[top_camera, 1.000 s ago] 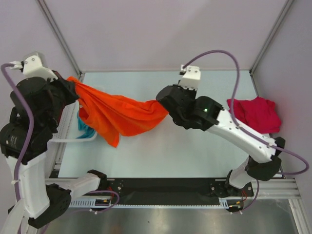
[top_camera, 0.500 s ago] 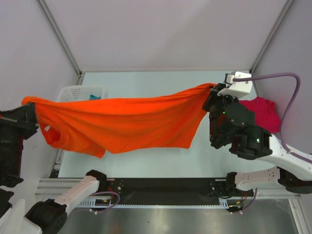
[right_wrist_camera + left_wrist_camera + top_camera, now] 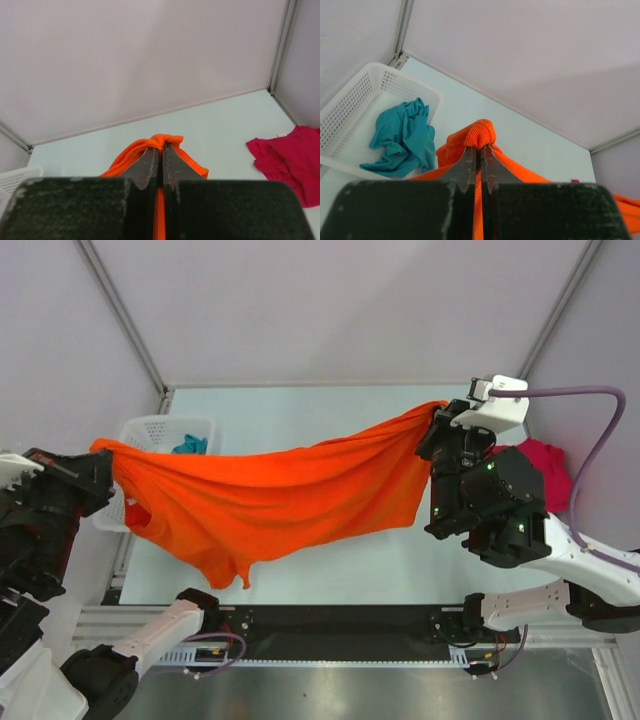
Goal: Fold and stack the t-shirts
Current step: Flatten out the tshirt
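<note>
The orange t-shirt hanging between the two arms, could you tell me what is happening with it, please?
Both arms hold the orange t-shirt up above the table, spread between them. The left gripper has its fingers shut on one bunched edge, the right gripper on the opposite one; the cloth sags in the middle. It is not yet folded. A teal t-shirt lies crumpled in the white basket on the left; a red t-shirt lies crumpled on the table at the right.

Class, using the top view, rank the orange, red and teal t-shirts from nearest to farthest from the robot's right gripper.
1. orange t-shirt: pinched in the right gripper itself, stretching away to the left.
2. red t-shirt: lying at the right side, close by.
3. teal t-shirt: far left, inside the white basket.
</note>
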Motion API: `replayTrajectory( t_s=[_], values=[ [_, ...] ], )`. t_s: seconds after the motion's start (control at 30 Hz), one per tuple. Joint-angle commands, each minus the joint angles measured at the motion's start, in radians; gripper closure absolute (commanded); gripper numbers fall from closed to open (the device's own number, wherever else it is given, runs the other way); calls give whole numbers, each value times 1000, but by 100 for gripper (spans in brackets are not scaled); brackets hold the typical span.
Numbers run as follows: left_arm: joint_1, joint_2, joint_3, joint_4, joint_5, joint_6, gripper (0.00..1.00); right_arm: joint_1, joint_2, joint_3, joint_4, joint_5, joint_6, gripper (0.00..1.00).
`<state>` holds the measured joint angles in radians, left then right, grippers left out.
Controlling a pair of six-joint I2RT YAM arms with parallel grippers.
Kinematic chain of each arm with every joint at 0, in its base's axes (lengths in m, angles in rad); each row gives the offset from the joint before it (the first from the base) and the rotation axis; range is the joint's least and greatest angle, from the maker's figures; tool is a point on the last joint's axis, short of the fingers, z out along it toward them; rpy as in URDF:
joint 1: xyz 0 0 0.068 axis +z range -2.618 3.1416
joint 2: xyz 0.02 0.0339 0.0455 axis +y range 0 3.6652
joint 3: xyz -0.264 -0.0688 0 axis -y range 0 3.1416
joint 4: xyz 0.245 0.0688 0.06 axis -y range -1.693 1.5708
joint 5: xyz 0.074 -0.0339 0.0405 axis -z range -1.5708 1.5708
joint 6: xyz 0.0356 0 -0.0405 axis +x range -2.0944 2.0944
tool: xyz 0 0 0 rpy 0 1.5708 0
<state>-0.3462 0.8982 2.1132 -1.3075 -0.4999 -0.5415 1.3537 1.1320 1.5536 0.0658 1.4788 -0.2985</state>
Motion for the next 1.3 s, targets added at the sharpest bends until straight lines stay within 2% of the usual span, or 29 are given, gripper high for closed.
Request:
replayTrajectory(
  t_s=[0.0, 0.23, 0.37, 0.6, 0.73, 0.77, 0.8, 0.83, 0.87, 0.9, 0.93, 1.0, 1.07, 1.1, 1.13, 1.17, 1.23, 1.27],
  values=[
    [6, 27, -29, -2, 75, 0, 100, 5, 14, 115, -139, 278, 108, 100],
    [6, 14, 45, -3, 64, 6, 100, 12, 58, 195, -293, 278, 238, 100],
    [6, 13, 44, -4, 50, -3, 100, 10, 86, 264, -455, 279, 356, 100],
    [6, 42, 39, 4, 58, -3, 100, -31, 91, 281, -526, 278, 440, 100],
    [6, 79, -33, 46, 60, 14, 100, -131, 94, 260, -528, 233, 438, 100],
    [6, 85, -45, 72, 60, 15, 100, -163, 83, 229, -405, 168, 382, 100],
    [6, 94, -61, 91, 63, 20, 100, -229, 69, 124, -271, 134, 185, 100],
    [6, 109, -99, 111, 66, 26, 100, -251, 37, 43, 93, 86, 35, 100],
    [6, 120, -117, 147, 70, 34, 100, -272, 34, -20, 262, 80, -93, 100],
    [6, 137, -133, 165, 75, 43, 100, -290, 43, -73, 364, 78, -231, 100],
    [6, 171, -165, 180, 81, 49, 100, -336, 81, -70, 359, 78, -228, 100],
    [7, 205, -209, 237, 87, 54, 100, -379, 113, -81, 309, 69, -190, 100],
    [10, 249, -287, 312, 103, 57, 100, -442, 146, -89, 136, 29, -17, 100],
    [12, 264, -307, 333, 121, 55, 100, -470, 155, -75, -8, -1, 115, 100],
    [21, 300, -343, 373, 129, 54, 100, -563, 166, 30, -507, -169, 582, 100],
    [23, 315, -363, 395, 135, 52, 100, -664, 219, 81, -702, -307, 768, 100],
    [41, 366, -422, 460, 164, 55, 100, -796, 268, 58, -835, -533, 915, 100],
    [49, 386, -439, 482, 173, 55, 100, -827, 300, 22, -812, -522, 908, 100]
  ],
)
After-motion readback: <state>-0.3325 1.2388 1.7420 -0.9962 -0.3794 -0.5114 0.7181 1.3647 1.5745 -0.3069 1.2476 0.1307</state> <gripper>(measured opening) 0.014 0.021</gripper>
